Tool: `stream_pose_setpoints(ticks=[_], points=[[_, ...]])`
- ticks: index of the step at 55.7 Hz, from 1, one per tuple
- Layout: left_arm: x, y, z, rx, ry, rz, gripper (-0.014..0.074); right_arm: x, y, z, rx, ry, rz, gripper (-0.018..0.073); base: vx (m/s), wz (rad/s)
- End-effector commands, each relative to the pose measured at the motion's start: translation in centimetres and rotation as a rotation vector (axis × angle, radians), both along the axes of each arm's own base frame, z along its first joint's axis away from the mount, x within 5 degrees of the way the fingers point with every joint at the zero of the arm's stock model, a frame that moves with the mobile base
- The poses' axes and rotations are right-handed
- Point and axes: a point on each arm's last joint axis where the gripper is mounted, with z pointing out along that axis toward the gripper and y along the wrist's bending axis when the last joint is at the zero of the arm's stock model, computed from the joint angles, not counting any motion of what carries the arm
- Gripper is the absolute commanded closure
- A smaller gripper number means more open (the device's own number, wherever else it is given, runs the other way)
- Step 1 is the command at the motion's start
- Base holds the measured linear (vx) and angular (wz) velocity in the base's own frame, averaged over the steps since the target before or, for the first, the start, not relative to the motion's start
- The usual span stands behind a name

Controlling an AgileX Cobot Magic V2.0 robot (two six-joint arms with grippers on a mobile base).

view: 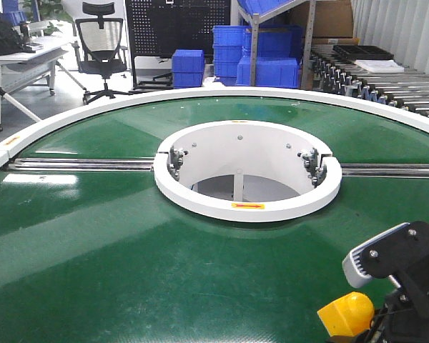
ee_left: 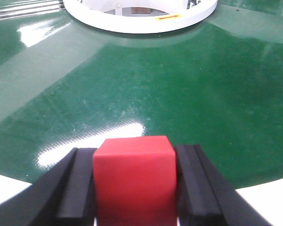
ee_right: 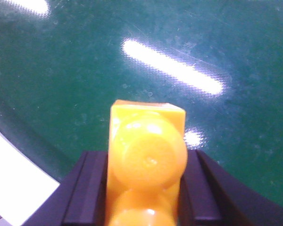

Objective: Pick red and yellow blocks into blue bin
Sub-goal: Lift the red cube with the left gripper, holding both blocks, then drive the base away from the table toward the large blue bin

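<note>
In the left wrist view my left gripper [ee_left: 133,181] is shut on the red cube [ee_left: 133,176], which sits between the black pads above the green conveyor surface. In the right wrist view my right gripper [ee_right: 146,183] is shut on the yellow brick [ee_right: 146,160], its round studs facing the camera. In the front view the yellow brick [view: 345,314] shows at the bottom right beside the right arm's black wrist [view: 404,275]. The left gripper does not show in the front view. The blue bin is out of view.
The green round conveyor [view: 114,250] has a white central ring [view: 247,204] around an open hole. A metal rail [view: 79,165] crosses it. A white outer rim [view: 28,136] edges the belt. Blue crates [view: 268,50], a roller track [view: 386,82] and an office chair [view: 104,46] stand behind.
</note>
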Motion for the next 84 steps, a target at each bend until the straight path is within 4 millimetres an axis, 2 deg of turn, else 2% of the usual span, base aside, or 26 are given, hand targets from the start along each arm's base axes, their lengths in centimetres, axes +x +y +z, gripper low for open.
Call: stream_pose_setpoints(ticks=[1, 32, 84], points=[[0.27, -0.09, 1.39, -0.044, -0.085, 0.007, 0.0225, 0.15, 0.02, 1.62, 0.033, -0.102, 0.011, 0.0284, -0.01, 0.04], [0.27, -0.09, 1.39, -0.044, -0.085, 0.007, 0.0225, 0.15, 0.02, 1.62, 0.033, -0.102, 0.011, 0.0284, -0.03, 0.15], [0.27, -0.09, 1.39, -0.044, -0.085, 0.007, 0.0225, 0.15, 0.02, 1.62, 0.033, -0.102, 0.011, 0.0284, -0.08, 0.48]])
